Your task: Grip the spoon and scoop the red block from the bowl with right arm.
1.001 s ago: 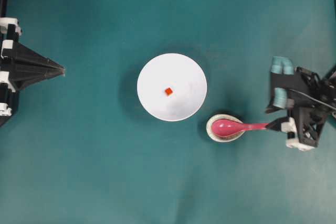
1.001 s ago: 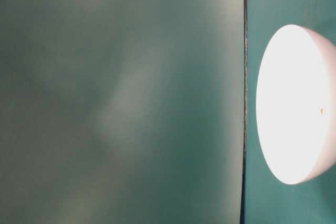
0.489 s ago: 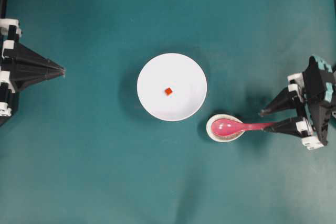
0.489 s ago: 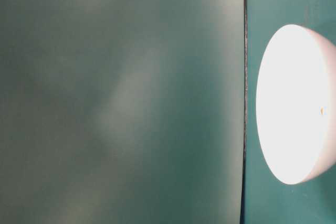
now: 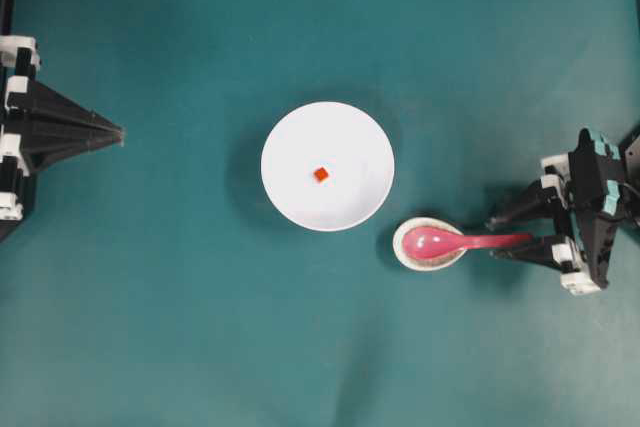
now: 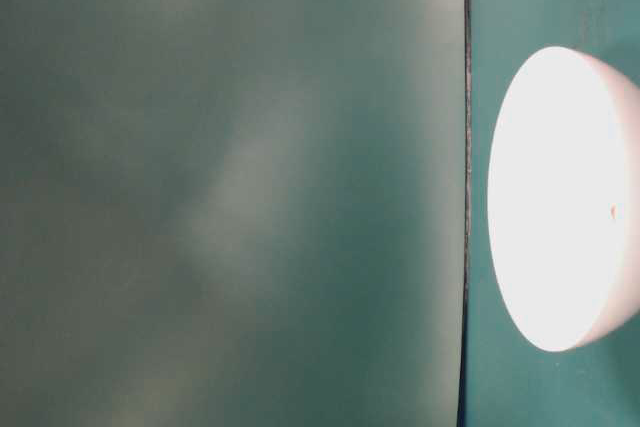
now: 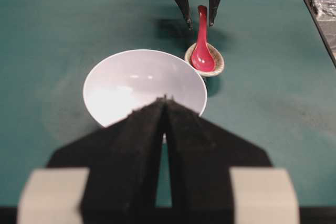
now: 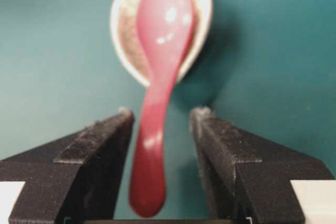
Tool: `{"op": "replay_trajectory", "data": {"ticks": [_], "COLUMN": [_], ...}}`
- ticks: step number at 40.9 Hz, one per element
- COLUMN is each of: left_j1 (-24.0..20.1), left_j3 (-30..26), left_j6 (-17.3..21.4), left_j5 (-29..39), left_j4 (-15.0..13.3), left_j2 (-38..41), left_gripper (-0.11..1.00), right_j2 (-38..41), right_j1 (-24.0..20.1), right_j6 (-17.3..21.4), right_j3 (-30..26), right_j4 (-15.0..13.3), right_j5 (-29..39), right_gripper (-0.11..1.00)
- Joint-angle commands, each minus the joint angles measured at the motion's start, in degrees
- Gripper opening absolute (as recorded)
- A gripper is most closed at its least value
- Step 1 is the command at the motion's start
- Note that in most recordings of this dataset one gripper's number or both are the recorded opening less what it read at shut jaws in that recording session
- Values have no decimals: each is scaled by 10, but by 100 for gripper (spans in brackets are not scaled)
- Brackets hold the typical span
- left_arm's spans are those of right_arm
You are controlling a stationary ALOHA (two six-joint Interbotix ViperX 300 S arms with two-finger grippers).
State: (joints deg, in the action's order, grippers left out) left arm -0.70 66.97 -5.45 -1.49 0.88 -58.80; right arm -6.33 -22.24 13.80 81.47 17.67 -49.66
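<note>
Seen from overhead: now swung down from its raised, folded pose of a second ago, with the right gripper (image 5: pixel 493 237) levelled at the tabletop (image 5: pixel 180 347) and its fingers spread wide to either side of the handle tip of the spoon (image 5: pixel 455 241). No contact yet visible; reads as the approach nearly done, closing on the handle being the step left before any scooping. Lies with its long axis left to right across that view, scoop leftward in the small speckled spoon rest (image 5: pixel 408 252), handle pointing right toward the right gripper. Sits unmoved at the centre of the bowl (image 5: pixel 345 137), the red block (image 5: pixel 321 175), just up-left of the rest. Rests at the far left edge, well apart, the left gripper (image 5: pixel 118 133), fingers drawn together to a point. From table level: only the bowl's bright side and blurred green. From the left wrist: fingers pressed narrow in the foreground, bowl beyond, spoon handle aimed away between the far fingers. From the right wrist: handle running up the middle of the gap, clear space on both sides, scoop farthest off.
</note>
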Motion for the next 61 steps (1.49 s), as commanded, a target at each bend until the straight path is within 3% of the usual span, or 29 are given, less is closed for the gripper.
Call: {"op": "replay_trajectory", "data": {"ticks": [1, 5, 20, 43, 53, 61], "left_j1": [-3, -3, -3, -4, -4, -3], "left_j3": [-17, -17, -16, -15, -15, -16], "left_j6": [-1, -1, -1, -1, -1, -1], "left_j5": [-3, -3, -3, -2, -3, -2], "left_j4": [0, 0, 0, 0, 0, 0], "left_j2": [2, 2, 4, 7, 7, 6], "left_gripper": [0, 0, 0, 0, 0, 0], "right_j2": [-2, -2, -2, -2, -2, -38], "right_j1": [-9, -15, -45, -46, -46, -45], "right_j6": [-23, -43, -47, -62, -74, -76], "right_j3": [-4, -3, 4, 3, -1, -18], "right_j4": [33, 51, 54, 54, 54, 56], "right_j5": [-14, -14, -10, -10, -13, -5], "right_gripper": [52, 52, 52, 38, 25, 25]}}
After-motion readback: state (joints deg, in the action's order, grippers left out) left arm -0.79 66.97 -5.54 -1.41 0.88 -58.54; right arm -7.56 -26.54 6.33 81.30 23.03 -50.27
